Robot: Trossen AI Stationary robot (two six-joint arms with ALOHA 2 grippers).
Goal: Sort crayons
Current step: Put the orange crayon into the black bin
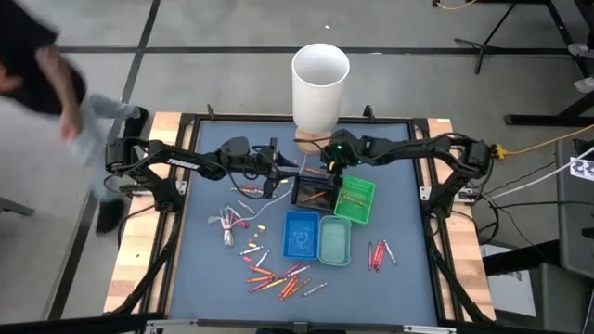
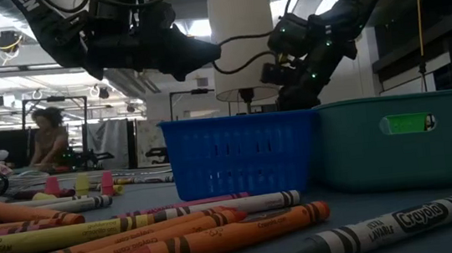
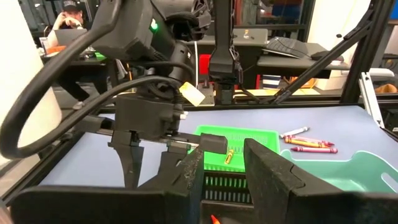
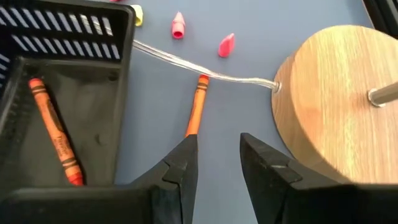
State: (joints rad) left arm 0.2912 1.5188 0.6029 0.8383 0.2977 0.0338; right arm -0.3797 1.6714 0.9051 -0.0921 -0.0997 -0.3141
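Right gripper [image 4: 216, 163]: jaws apart and empty, poised above the table beside the black tray [image 4: 93, 81], with a loose orange crayon [image 4: 195, 107] lying on the mat just ahead of the gap between the fingers. That crayon's far end sits under a thin clear cord [image 4: 186, 64] running to the round wooden lamp base [image 4: 336, 106]. Judged step: pick up this crayon and drop it in the black tray, which already holds one orange crayon [image 4: 55, 132]. To do it well: centre the jaws across the crayon's near half, away from the cord, turn the wrist so the fingers straddle the shaft squarely, descend without nudging the tray wall or the base, then close. Left gripper [image 3: 221, 171]: jaws apart and empty, held over the black tray facing the green tray [image 3: 242, 142], where a yellow crayon [image 3: 229, 155] lies. Remaining stock, high view: a cluster of red and orange crayons [image 1: 278, 278] near the front edge, a few red ones [image 1: 378, 253] right of the teal tray [image 1: 335, 240], blue tray [image 1: 300, 234] alongside. White lampshade [image 1: 320, 83] at the rear.
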